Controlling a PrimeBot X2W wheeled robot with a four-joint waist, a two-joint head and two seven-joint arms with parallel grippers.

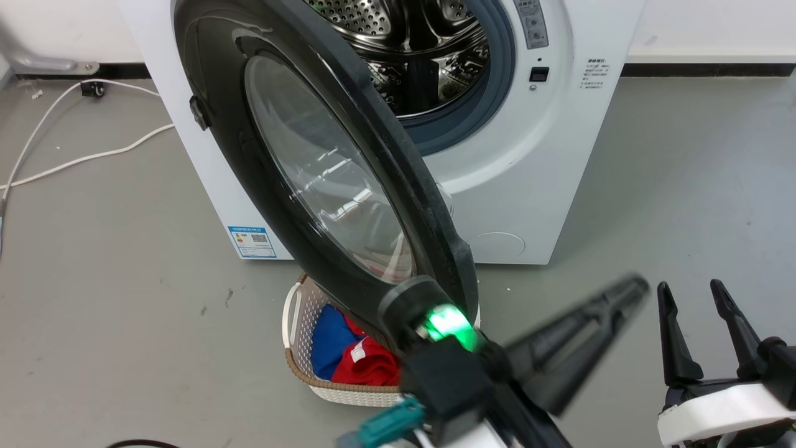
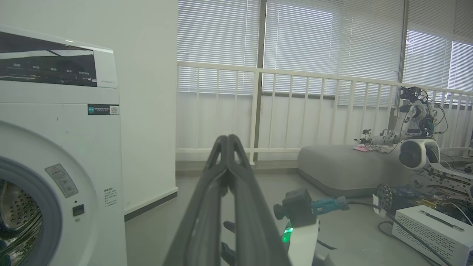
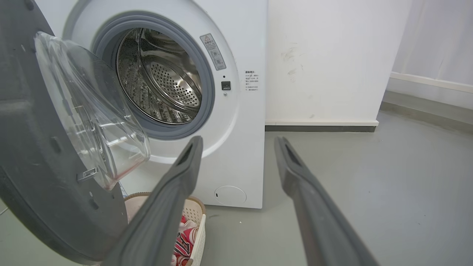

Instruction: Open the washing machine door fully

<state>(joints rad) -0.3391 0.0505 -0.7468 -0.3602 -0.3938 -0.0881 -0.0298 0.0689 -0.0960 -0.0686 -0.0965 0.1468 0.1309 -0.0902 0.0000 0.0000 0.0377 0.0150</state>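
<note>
The white washing machine point(image 1: 528, 174) stands on the grey floor point(image 1: 684, 186) with its steel drum point(image 1: 423, 62) exposed. The washing machine door point(image 1: 217, 124) is unlatched and stands out from the front panel at roughly a right angle, hinged on the robot's left, free edge nearest the robot. Judged from this, the step in hand is the second half of the swing: the door is partly open, not fully. A woven laundry basket point(image 1: 298, 348) holding red and blue clothes sits on the floor below the door. The left tool point(image 1: 631, 292) is blurred and points away from the door, with its wrist housing close to the door's lower edge; contact cannot be confirmed. The right tool point(image 1: 689, 289) is spread wide, holds nothing and is well apart from the door. The next move calls for pressing the inner face or free edge leftward along the hinge arc. The head view presents the door's outer face and the basket. The right wrist view presents the inner face, the door point(image 3: 37, 155) with its bulging glass bowl and small latch tongue point(image 3: 87, 173). The left wrist view resolves the left tool point(image 2: 227, 138) as pressed narrow and empty.
</note>
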